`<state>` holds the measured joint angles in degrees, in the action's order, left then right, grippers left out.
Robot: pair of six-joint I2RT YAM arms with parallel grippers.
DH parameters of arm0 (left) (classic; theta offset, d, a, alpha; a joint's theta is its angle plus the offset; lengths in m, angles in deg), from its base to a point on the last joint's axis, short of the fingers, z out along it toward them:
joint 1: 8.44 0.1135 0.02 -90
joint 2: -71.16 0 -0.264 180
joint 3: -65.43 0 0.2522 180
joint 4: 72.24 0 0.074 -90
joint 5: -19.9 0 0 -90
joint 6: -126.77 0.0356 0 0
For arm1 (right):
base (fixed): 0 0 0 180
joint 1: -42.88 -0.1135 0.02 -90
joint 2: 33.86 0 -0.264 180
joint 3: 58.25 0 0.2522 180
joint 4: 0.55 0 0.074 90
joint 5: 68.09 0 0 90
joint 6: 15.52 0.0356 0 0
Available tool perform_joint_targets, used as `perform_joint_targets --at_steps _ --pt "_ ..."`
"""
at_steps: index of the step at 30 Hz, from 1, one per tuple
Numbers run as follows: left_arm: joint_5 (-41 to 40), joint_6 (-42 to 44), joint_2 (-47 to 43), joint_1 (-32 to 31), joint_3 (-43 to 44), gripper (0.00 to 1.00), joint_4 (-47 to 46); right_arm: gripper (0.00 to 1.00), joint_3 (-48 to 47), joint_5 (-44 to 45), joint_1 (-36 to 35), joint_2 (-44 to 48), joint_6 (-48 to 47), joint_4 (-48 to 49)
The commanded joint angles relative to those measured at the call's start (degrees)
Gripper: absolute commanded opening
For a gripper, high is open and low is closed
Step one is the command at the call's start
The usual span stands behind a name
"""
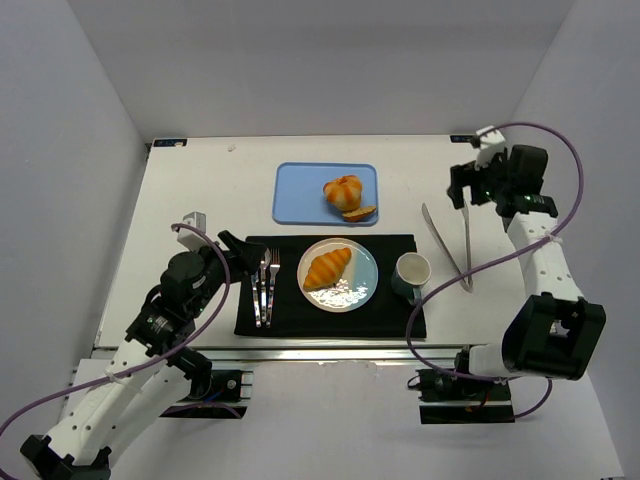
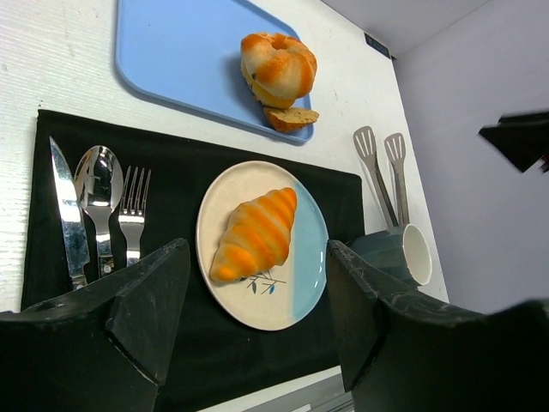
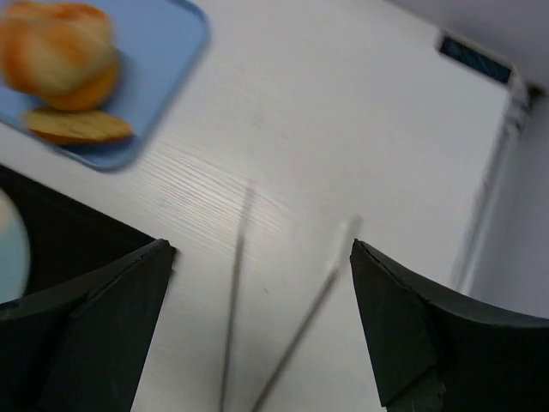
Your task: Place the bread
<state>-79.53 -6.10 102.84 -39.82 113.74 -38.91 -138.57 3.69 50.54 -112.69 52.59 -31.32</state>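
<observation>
The bread [image 1: 327, 268] is a golden-orange croissant-shaped loaf with pale stripes. It lies on the cream side of a cream and light-blue plate [image 1: 364, 288] on the black placemat. In the left wrist view the bread [image 2: 255, 233] lies on the plate [image 2: 300, 283], ahead of the jaws and untouched. My left gripper [image 1: 228, 248] [image 2: 257, 249] is open and empty, above the mat's left edge by the cutlery. My right gripper [image 1: 466, 190] [image 3: 262, 249] is open and empty, high over the table at the far right, above the metal tongs [image 3: 233, 300].
A blue tray [image 1: 300, 185] at the back holds a round striped bun [image 1: 342, 190] and a small brown slice [image 1: 360, 212]. Knife, spoon and fork [image 1: 265, 285] lie left of the plate. A dark green mug [image 1: 411, 272] stands right of it. The tongs [image 1: 447, 245] lie on the table.
</observation>
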Motion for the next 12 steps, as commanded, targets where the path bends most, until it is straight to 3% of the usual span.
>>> perform_joint_targets --at_steps 1,6,12 --pt "1.26 0.86 0.84 0.00 1.14 0.74 -1.12 0.89 -3.83 -12.26 -9.11 1.39 -2.38 -0.40" --pt "0.04 1.04 -0.39 0.00 2.45 0.73 0.72 0.89 -9.63 -7.57 -25.73 0.08 1.65 -1.97" --pt "-1.56 -1.59 -5.05 0.00 -0.44 0.73 0.73 0.89 -9.55 -5.25 -29.81 -2.20 6.33 -2.40"
